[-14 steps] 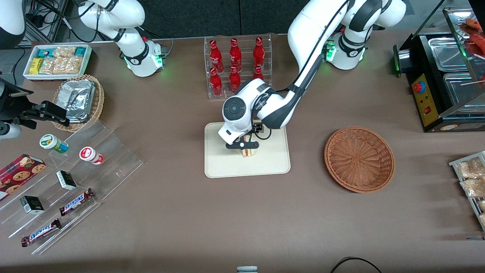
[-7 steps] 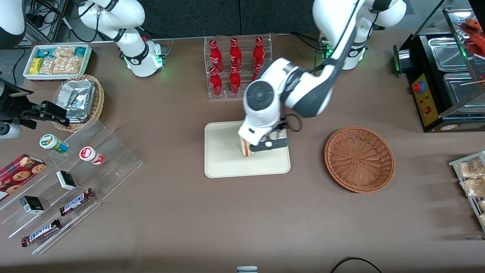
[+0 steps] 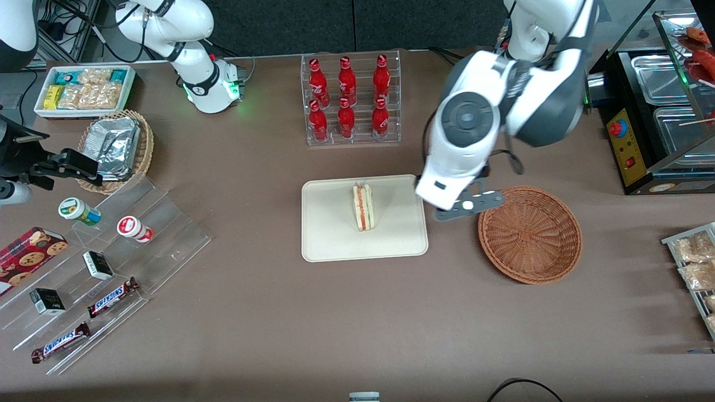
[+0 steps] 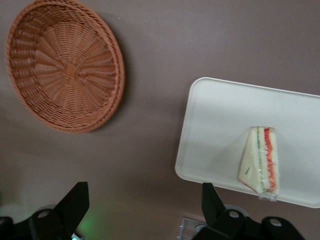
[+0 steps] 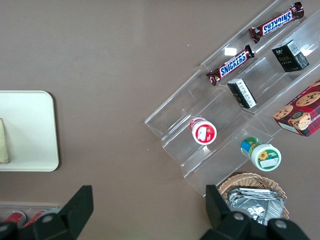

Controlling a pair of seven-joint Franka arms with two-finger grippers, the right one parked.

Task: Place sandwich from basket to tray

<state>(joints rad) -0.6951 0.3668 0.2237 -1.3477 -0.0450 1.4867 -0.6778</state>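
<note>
The sandwich (image 3: 363, 206) lies on its own in the middle of the cream tray (image 3: 329, 237), cut edge with red filling facing up. In the left wrist view the sandwich (image 4: 261, 161) rests on the tray (image 4: 215, 125) too. My gripper (image 3: 468, 205) hangs high above the table, over the gap between the tray and the reddish-brown basket (image 3: 529, 234). It is open, and the gripper (image 4: 144, 192) has nothing between its black fingers (image 4: 76, 197). The basket (image 4: 65, 65) holds nothing.
A clear rack of red bottles (image 3: 351, 97) stands farther from the front camera than the tray. An acrylic stand with snacks (image 3: 100, 262), a tan basket of foil packets (image 3: 117, 148) and a white bin (image 3: 84, 89) lie toward the parked arm's end. A food warmer (image 3: 659, 111) stands toward the working arm's end.
My gripper has let go of the sandwich, which now rests on the tray. The arm has risen and swung away toward the basket.
</note>
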